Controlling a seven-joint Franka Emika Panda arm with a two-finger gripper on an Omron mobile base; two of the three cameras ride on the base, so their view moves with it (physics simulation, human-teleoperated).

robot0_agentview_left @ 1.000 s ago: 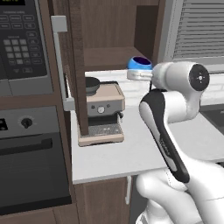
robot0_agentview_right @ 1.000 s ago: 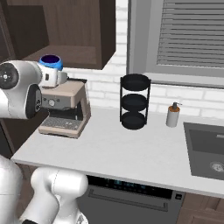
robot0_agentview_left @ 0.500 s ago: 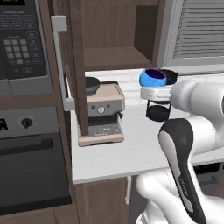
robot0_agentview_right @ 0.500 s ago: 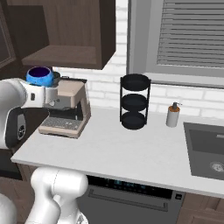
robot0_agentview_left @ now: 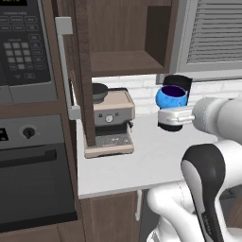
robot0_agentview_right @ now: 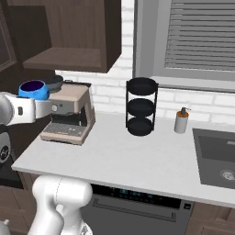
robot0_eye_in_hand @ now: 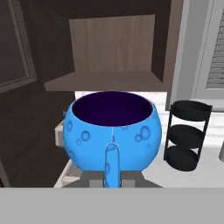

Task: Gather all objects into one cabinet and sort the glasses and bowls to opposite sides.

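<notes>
My gripper [robot0_agentview_left: 173, 111] is shut on the small bright-blue bowl [robot0_agentview_left: 171, 97], holding it upright in the air over the counter, below and to the right of the open cabinet [robot0_agentview_left: 127, 61]. In the hand view the blue bowl [robot0_eye_in_hand: 112, 129] shows its dark purple inside, with the gripper [robot0_eye_in_hand: 112, 171] pinching the handle on its near side and the cabinet shelf [robot0_eye_in_hand: 109, 79] straight beyond it. From the right the bowl [robot0_agentview_right: 33, 89] hangs in front of the coffee machine. A dark bowl [robot0_agentview_left: 99, 90] rests on top of that machine. The glasses are out of view.
The cabinet door [robot0_agentview_left: 82, 75] stands open, edge-on, with its grey bar handle [robot0_agentview_left: 64, 66]. A beige coffee machine [robot0_agentview_left: 111, 123] sits under the cabinet. A black three-tier rack [robot0_agentview_right: 141, 106], a soap bottle [robot0_agentview_right: 181, 121] and a sink [robot0_agentview_right: 215, 156] lie to the right.
The arm has folded and swung, carrying the blue bowl lower and leftward as seen from the right. The bowl stays gripped and now sits level.
</notes>
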